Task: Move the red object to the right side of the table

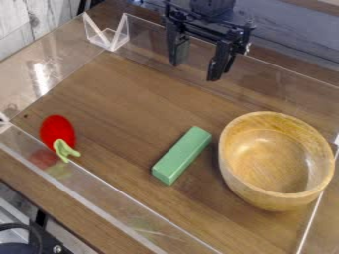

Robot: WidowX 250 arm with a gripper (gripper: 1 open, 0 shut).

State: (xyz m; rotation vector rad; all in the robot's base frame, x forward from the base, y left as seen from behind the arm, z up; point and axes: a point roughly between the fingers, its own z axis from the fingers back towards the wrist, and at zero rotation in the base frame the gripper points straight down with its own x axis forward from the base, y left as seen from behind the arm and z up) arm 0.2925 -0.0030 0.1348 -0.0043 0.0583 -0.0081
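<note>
The red object (57, 131) is a small glossy red toy fruit with a light green stem, lying at the table's left side close to the near acrylic wall. My gripper (196, 56) hangs above the far middle of the table (133, 99), pointing down, its two black fingers spread open with nothing between them. It is well apart from the red object, up and to the right of it in the picture.
A green rectangular block (181, 155) lies diagonally near the centre. A large wooden bowl (276, 159) sits at the right. Low clear acrylic walls (106, 193) edge the tabletop, and a clear folded stand (105, 32) is at the back left.
</note>
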